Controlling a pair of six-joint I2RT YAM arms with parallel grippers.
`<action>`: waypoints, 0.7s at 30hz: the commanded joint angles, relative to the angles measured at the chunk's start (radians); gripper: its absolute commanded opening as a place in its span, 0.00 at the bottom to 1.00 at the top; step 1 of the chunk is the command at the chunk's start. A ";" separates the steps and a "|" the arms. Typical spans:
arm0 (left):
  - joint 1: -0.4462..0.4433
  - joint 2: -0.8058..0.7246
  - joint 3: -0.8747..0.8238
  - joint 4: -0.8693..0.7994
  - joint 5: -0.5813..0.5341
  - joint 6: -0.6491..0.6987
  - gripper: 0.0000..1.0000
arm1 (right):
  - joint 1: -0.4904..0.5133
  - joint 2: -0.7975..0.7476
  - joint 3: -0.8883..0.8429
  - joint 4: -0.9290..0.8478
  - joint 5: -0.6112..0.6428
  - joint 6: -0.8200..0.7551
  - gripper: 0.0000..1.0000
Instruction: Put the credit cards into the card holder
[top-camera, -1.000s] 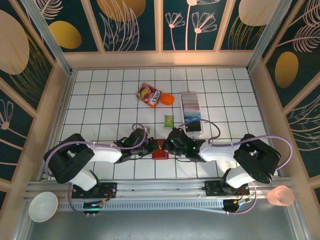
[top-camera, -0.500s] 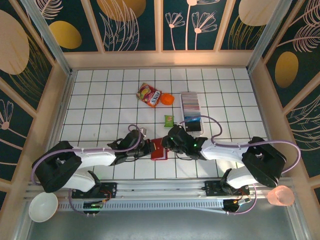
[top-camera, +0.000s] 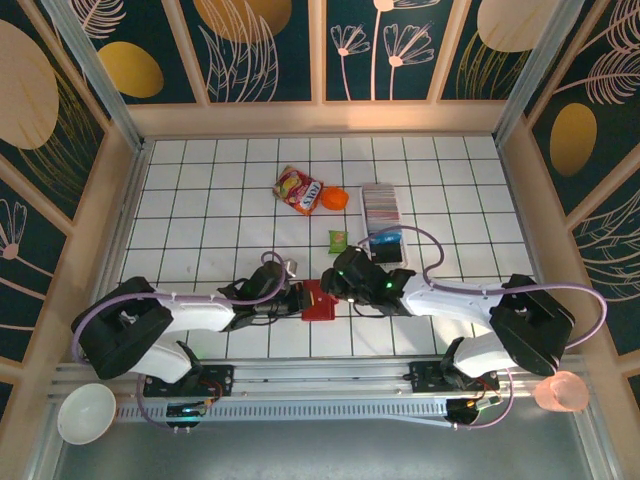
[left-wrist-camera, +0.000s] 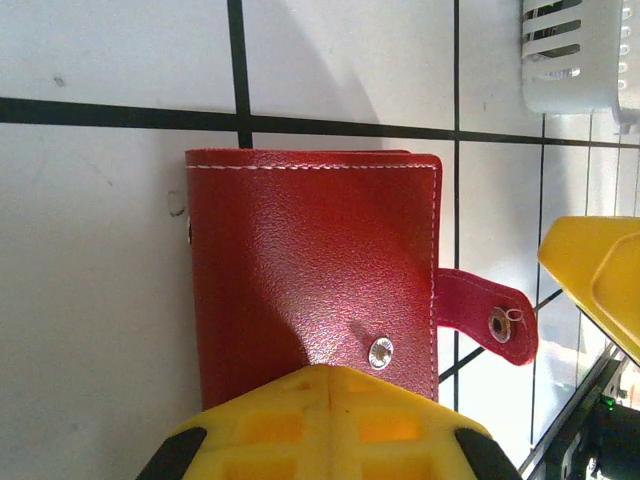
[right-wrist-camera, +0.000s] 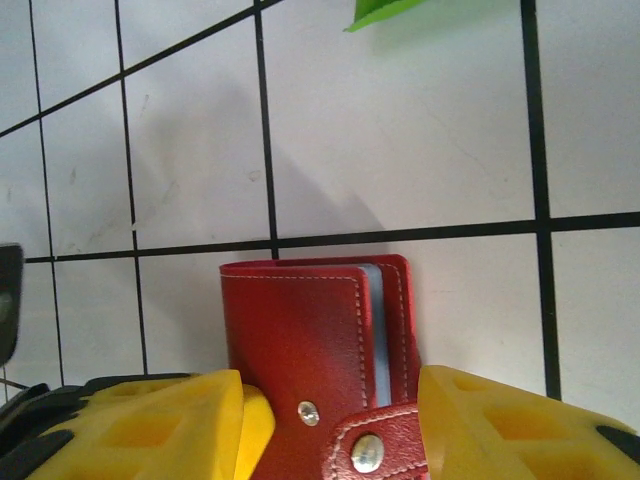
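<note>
Left wrist: left gripper jaws pressed together over card holder; snap tab unfastened.
Right wrist: right gripper jaws spread astride it; bluish inner edge showing.

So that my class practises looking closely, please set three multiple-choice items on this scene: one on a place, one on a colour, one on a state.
1. Where is the card holder?
A) lifted up in the air
B) lying between the left claw and the right claw
C) at the far right corner

2. What colour is the small packet just beyond the card holder?
A) green
B) blue
C) black

3. How is the snap tab?
A) fastened down
B) torn off
C) unfastened, sticking out past the cover

Answers:
1 B, the top view shows a claw at each side of it.
2 A, it looks bright green from above.
3 C, the tab juts out beside the cover rather than being pressed onto it.
</note>
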 joint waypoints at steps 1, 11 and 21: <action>0.003 0.036 -0.026 -0.032 0.007 0.024 0.00 | -0.001 0.034 0.038 -0.037 0.015 -0.027 0.48; 0.002 0.049 -0.040 -0.058 -0.017 0.025 0.00 | 0.013 0.085 0.091 -0.145 0.036 -0.050 0.38; 0.002 0.052 -0.043 -0.056 -0.019 0.022 0.00 | 0.025 0.107 0.113 -0.151 0.046 -0.049 0.18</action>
